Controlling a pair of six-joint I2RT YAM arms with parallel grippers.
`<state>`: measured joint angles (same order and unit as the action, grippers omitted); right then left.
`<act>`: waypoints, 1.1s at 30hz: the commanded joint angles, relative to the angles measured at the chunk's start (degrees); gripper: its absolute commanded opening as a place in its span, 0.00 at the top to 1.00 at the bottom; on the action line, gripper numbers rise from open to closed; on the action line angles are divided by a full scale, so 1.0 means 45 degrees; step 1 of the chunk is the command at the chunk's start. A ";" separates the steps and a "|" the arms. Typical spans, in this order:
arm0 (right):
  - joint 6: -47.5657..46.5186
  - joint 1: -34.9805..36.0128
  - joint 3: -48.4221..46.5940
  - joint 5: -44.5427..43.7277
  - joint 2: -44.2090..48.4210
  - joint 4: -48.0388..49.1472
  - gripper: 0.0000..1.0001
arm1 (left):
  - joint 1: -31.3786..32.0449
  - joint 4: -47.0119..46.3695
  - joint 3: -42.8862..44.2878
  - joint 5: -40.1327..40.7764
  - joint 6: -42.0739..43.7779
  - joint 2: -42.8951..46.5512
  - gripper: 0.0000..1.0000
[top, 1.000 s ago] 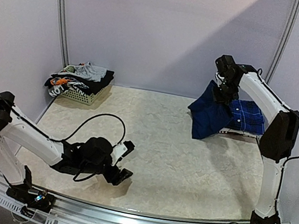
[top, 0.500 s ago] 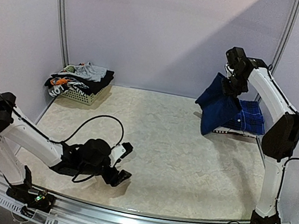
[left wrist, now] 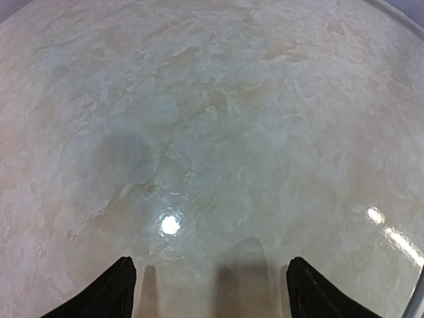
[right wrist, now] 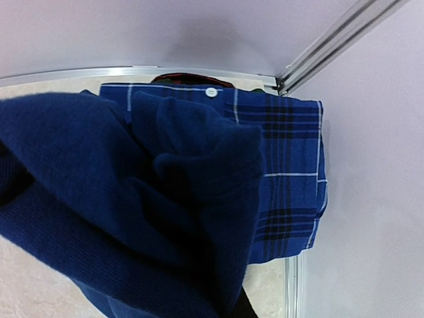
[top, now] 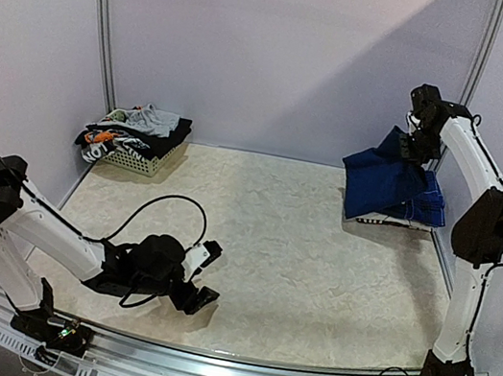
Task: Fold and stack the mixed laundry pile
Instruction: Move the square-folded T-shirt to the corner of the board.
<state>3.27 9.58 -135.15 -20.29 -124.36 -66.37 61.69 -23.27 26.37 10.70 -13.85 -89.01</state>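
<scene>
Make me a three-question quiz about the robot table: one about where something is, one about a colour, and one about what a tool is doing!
1. Where is the white basket?
A) far left corner
B) right in the middle
C) at the front edge

2. What colour is the garment held by the right tool?
A) red
B) navy
C) yellow

3. How is the left tool?
A) open, holding nothing
B) shut on a sock
C) shut on a towel

Answers:
1 A, it sits by the back wall on the left.
2 B, the garment is dark blue, held above the plaid shirt.
3 A, its fingers stand apart over bare table.
</scene>
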 commanded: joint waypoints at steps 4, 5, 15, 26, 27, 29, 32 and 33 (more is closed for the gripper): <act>-0.0020 -0.1080 -0.0186 0.0883 -0.0134 0.0999 1.00 | -0.0194 -0.0162 -0.0030 -0.0169 -0.0146 0.0057 0.20; -0.0022 -0.1173 -0.0184 0.0892 -0.0226 0.1121 1.00 | -0.0184 -0.0152 -0.0014 -0.0180 -0.0146 0.0013 0.20; 0.0652 -0.2024 0.0025 0.1305 -0.1204 0.2046 1.00 | -0.0194 -0.0103 0.0144 -0.0288 -0.0219 -0.0168 0.20; 0.2207 -0.3069 0.0024 0.1181 -0.1917 0.3140 1.00 | -0.0194 -0.0084 0.0318 -0.0495 -0.0195 -0.0356 0.20; 0.2390 -0.3195 0.0033 0.1257 -0.1990 0.3215 1.00 | -0.0194 -0.0084 0.0322 -0.0502 -0.0186 -0.0359 0.20; 0.3054 -0.3479 0.0029 0.1577 -0.2187 0.3271 1.00 | -0.0194 -0.0084 0.0346 -0.0534 -0.0202 -0.0369 0.21; 0.3673 -0.3671 0.0025 0.2096 -0.2472 0.3079 1.00 | -0.0194 -0.0103 0.0386 -0.0540 -0.0219 -0.0359 0.21; 0.3881 -0.3673 0.0116 0.2108 -0.2454 0.3063 1.00 | -0.0194 -0.0103 0.0380 -0.0554 -0.0233 -0.0374 0.21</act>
<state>14.85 -5.43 -135.02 -12.08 -133.56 -54.85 61.69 -23.24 26.96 8.97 -14.61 -89.73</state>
